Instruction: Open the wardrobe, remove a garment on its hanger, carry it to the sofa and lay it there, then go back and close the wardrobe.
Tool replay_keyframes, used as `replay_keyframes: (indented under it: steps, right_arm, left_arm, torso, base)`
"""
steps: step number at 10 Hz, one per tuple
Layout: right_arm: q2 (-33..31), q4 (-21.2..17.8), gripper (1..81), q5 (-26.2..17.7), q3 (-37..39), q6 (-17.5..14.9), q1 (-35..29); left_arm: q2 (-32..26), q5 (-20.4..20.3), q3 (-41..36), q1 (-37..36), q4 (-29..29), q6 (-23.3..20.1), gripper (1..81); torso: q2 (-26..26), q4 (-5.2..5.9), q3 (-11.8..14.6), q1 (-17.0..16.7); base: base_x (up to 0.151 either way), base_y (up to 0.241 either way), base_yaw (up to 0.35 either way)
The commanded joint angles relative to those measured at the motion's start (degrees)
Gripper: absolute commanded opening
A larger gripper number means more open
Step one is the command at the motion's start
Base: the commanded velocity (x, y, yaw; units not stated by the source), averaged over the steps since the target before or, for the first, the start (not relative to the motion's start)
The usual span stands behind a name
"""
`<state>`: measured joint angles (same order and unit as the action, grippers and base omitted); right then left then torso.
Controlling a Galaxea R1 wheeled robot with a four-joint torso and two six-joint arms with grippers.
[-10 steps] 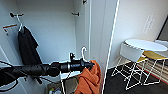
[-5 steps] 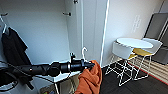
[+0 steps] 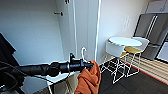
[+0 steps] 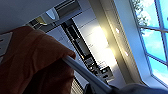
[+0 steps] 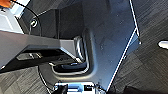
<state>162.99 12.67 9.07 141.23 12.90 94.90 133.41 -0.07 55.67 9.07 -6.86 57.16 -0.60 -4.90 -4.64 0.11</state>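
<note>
The wardrobe [image 3: 75,32] stands open at twelve o'clock, and the orange garment [image 3: 88,81] is already out, hanging on its white hanger [image 3: 83,53] from the left gripper [image 3: 91,65], which grasps the hanger. Inside, a black garment [image 3: 6,53] remains at nine o'clock. Carrying to the sofa, laying down and closing remain. The right gripper is open and empty.

The left arm [image 3: 45,69] is matte black, built of cylindrical segments, with a thin dark cable alongside.
</note>
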Motion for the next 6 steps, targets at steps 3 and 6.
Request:
replay_keyframes:
  steps: [3,6]
  right_arm:
    - [-0.45,0.43,81.1,-2.74,-0.79,0.02,-1.07]
    - [-0.18,0.52,81.1,-2.83,-0.17,0.02,-1.25]
  left_arm:
    - [-0.08,-5.29,-2.15,-10.25,-1.93,-0.21,1.0]
    - [0.1,-4.59,-2.23,-10.25,-2.1,-0.21,1.0]
  torso:
    - [0.0,0.0,0.0,0.0]
    - [0.02,0.0,0.0,0.02]
  base:
    - [0.0,0.0,-0.212]
    - [0.0,0.0,-0.213]
